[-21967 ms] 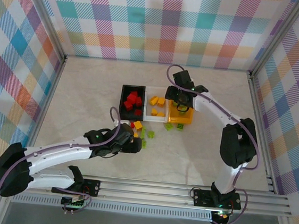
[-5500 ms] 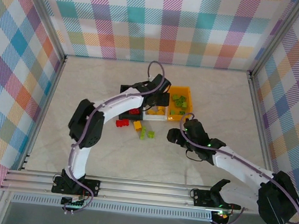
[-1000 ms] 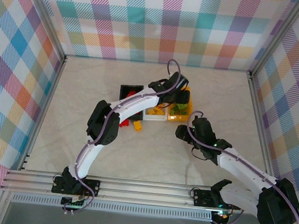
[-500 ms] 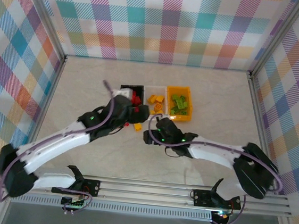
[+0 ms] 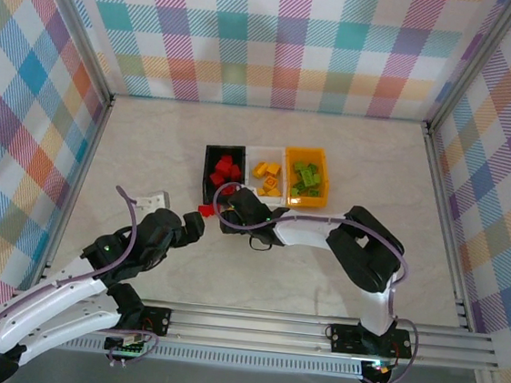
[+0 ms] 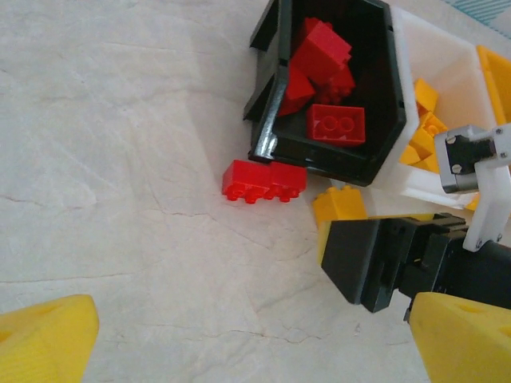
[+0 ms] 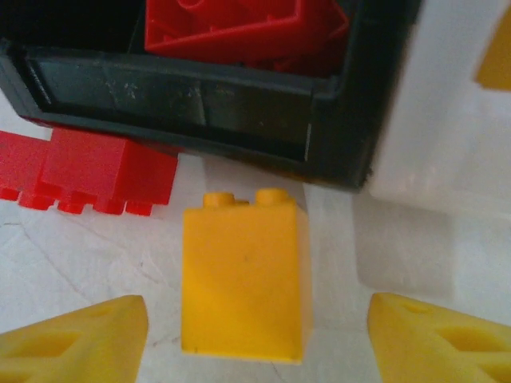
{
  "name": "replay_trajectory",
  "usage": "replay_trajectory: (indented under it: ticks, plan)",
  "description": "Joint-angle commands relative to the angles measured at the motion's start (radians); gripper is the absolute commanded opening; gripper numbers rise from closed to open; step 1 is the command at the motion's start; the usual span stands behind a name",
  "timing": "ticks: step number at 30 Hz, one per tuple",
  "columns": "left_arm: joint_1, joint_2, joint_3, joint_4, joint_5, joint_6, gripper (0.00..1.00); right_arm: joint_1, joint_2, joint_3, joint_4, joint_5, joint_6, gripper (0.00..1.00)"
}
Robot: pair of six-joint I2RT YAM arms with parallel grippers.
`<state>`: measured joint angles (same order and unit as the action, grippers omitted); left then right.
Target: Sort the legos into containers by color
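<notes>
Three containers stand in a row: a black bin with red legos, a white bin with yellow ones, and an orange bin with green ones. A red brick lies on the table in front of the black bin. Beside it stands a yellow brick. My right gripper is open astride this yellow brick, with a gap on each side. My left gripper is open wide over bare table, short of the red brick.
The right gripper's black body sits just right of the yellow brick, close to the left gripper's right fingertip. The white bin's wall is right of the yellow brick. Bare marble table lies left and in front.
The left arm has drawn back toward the near left, away from the bins. The right gripper has slid left to the front of the black bin, over the yellow brick, and narrowed a little.
</notes>
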<state>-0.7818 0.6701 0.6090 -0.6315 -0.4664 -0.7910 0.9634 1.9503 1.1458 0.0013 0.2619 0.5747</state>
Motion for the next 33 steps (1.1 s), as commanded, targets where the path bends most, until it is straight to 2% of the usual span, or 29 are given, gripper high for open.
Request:
replay_trajectory:
  ticks: [1, 5, 8, 13, 17, 21, 26, 29, 30, 32, 33]
  plan:
    - [0.007, 0.003, -0.009, -0.025, -0.033, -0.021, 1.00, 0.001, 0.031, 0.036, -0.041, 0.041, -0.010, 0.64]
    - [0.007, 0.018, -0.003, -0.029, -0.025, -0.008, 1.00, 0.002, 0.026, 0.021, -0.030, 0.042, -0.018, 0.47]
    - [0.007, 0.016, -0.002, -0.034, -0.025, -0.010, 1.00, 0.004, -0.030, -0.037, 0.008, 0.040, -0.018, 0.37]
    - [0.007, 0.013, -0.005, -0.010, 0.015, -0.003, 1.00, 0.023, -0.203, -0.152, 0.048, 0.073, -0.037, 0.35]
    - [0.007, 0.036, 0.000, -0.026, -0.015, -0.007, 1.00, -0.004, -0.319, -0.168, 0.013, 0.091, -0.045, 0.35]
    - [0.007, 0.060, -0.003, -0.015, -0.032, -0.006, 1.00, -0.082, -0.308, -0.070, -0.085, 0.082, -0.034, 0.34]
    - [0.007, 0.109, 0.001, -0.005, -0.040, 0.001, 1.00, -0.187, -0.209, 0.063, -0.144, 0.059, -0.012, 0.35]
    - [0.009, 0.137, 0.002, 0.003, -0.044, 0.005, 1.00, -0.222, -0.130, 0.173, -0.202, 0.049, -0.026, 0.38]
    - [0.010, 0.144, -0.001, 0.010, -0.044, 0.010, 1.00, -0.232, -0.106, 0.206, -0.216, 0.037, -0.031, 0.44]
    - [0.011, 0.163, -0.007, 0.040, -0.037, 0.030, 1.00, -0.242, -0.066, 0.279, -0.270, 0.023, -0.046, 0.65]
    - [0.013, 0.172, -0.009, 0.052, -0.030, 0.037, 1.00, -0.242, -0.065, 0.291, -0.278, 0.023, -0.054, 0.70]
